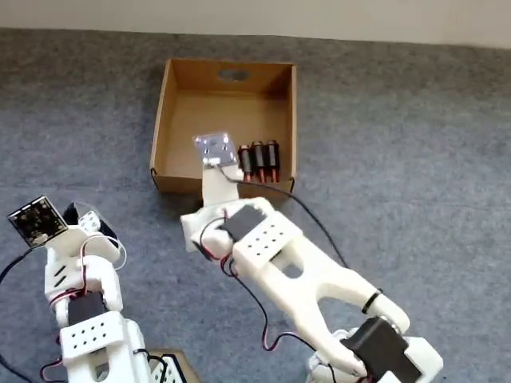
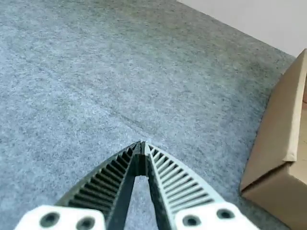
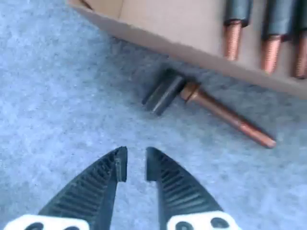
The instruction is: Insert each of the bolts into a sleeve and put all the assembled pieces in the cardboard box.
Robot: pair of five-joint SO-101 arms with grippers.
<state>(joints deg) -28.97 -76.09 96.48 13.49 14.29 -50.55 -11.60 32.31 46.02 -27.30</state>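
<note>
A copper bolt (image 3: 225,115) lies on the grey carpet just outside the cardboard box (image 3: 144,36), close to its front wall. A dark piece (image 3: 163,91) sits at one end of the bolt; I cannot tell whether it is a head or a sleeve. My right gripper (image 3: 136,163) hovers a short way in front of it, open by a narrow gap with nothing between the fingers. Three assembled pieces (image 1: 259,161) lie side by side in the box's near right corner (image 3: 276,28). My left gripper (image 2: 141,144) is shut and empty above bare carpet, left of the box (image 2: 273,143).
The cardboard box (image 1: 160,120) stands at the back centre of the carpet, open on top. The right arm (image 1: 303,271) stretches from the front right up to its front wall. The left arm (image 1: 88,271) stands at the front left.
</note>
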